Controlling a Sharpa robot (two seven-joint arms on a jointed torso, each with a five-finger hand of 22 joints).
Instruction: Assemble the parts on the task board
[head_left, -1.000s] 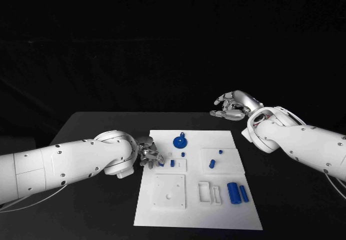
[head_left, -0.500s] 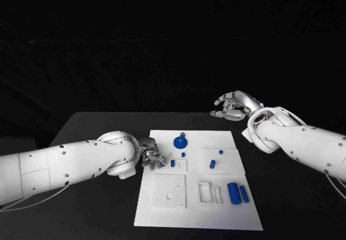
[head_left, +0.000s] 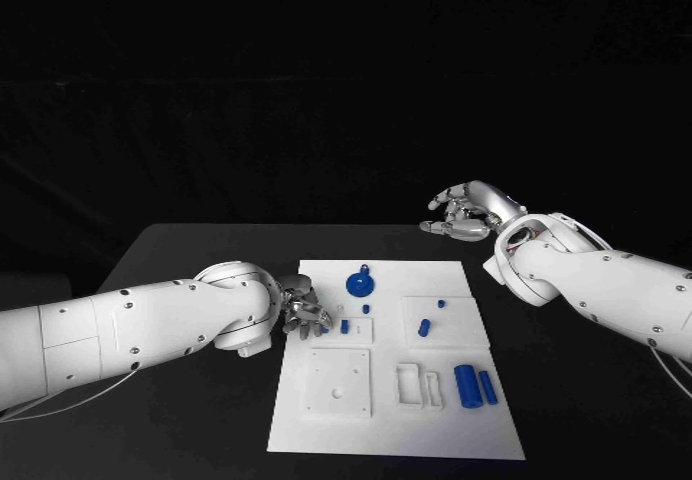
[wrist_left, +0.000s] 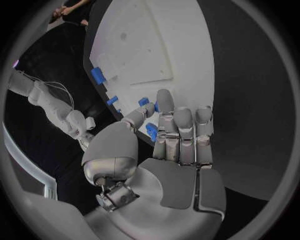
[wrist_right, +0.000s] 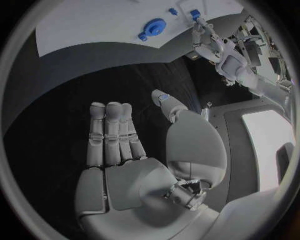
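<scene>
L hand has crept fwd to board edge, fingers around small blue part, w/ seating next. R hand unchanged: raised, curled, holding nothing.

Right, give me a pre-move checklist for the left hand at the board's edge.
1. Left hand at the task board's left edge: ok.
2. Small blue part by its fingertips: ok; whether it is gripped: cannot tell.
3. Right hand off the board, over the black table: ok.
4. Right hand holds nothing: ok.
5. Blue gear and two blue cylinders lie apart from the left hand: ok.
</scene>
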